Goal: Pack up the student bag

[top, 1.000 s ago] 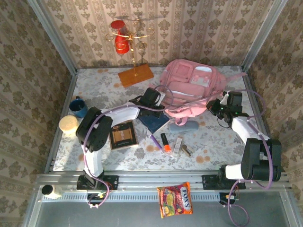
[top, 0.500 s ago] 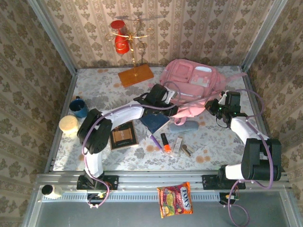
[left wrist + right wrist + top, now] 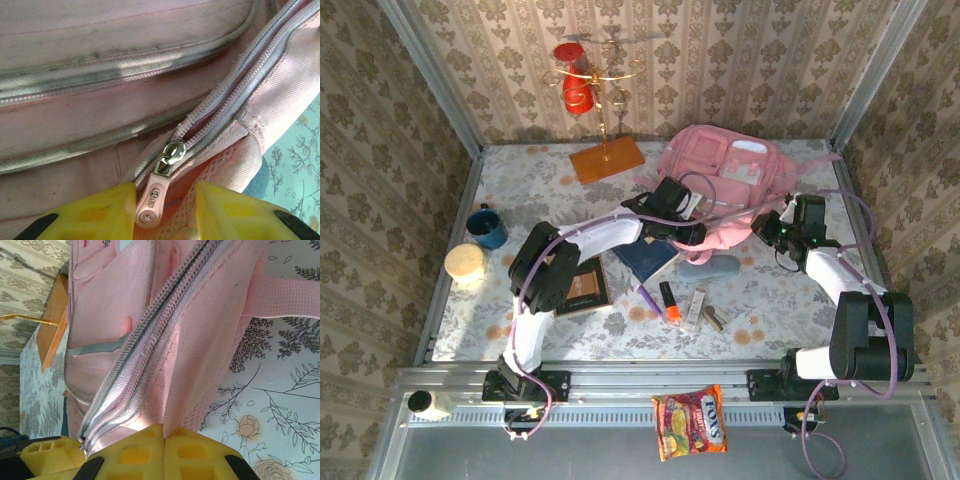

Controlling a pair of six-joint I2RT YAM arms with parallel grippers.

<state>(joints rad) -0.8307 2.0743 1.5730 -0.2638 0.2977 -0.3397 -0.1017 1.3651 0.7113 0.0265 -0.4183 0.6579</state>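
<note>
The left gripper [image 3: 165, 200] is now sitting against the large soft pink fabric backpack [image 3: 720, 180], which is lying at the far right of the flowered table [image 3: 520, 190]. Over the last second its arm has been swinging across to get there. Its 2 yellow fingers are standing apart around the pink rubber zipper pull [image 3: 151, 207], not pinching it as far as I can tell. The right gripper [image 3: 163, 434] is clamped on the backpack's edge fabric, steadying it. Unzipping looks to be partly done.
</note>
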